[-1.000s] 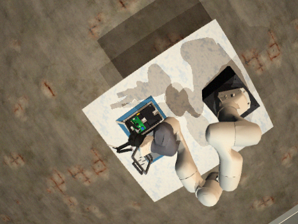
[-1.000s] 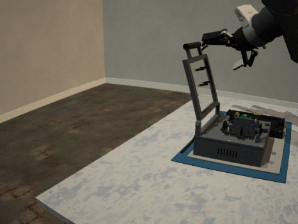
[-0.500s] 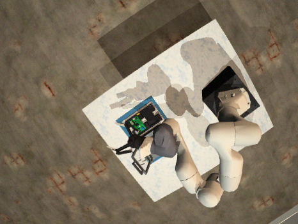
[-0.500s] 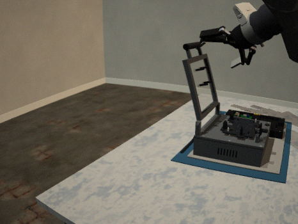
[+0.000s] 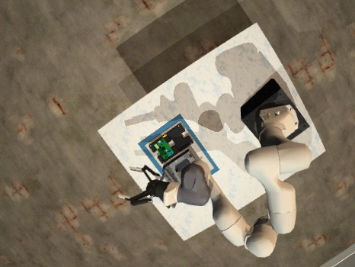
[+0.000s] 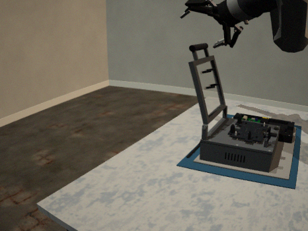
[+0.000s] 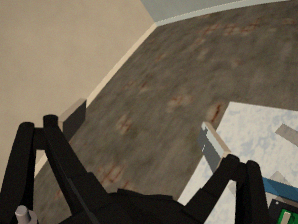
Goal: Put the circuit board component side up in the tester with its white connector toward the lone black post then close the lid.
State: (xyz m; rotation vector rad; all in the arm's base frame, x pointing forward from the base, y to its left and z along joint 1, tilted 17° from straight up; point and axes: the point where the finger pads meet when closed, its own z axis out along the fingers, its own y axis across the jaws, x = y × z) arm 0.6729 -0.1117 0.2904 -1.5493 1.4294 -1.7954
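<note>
The green circuit board lies in the black tray behind the grey tester; only its edge shows in the exterior view. The tester's lid stands open, nearly upright, with its black handle on top. Small black posts stand on the tester's nest. My gripper is open and empty, high in the air just above and beyond the lid handle. From above, the gripper hangs past the table's edge. In the wrist view my fingers are spread wide with nothing between them.
The tester and tray sit on a blue mat on the white table. My arm's base stands near the middle of the table's right edge, as seen from above. The floor and two walls surround the table.
</note>
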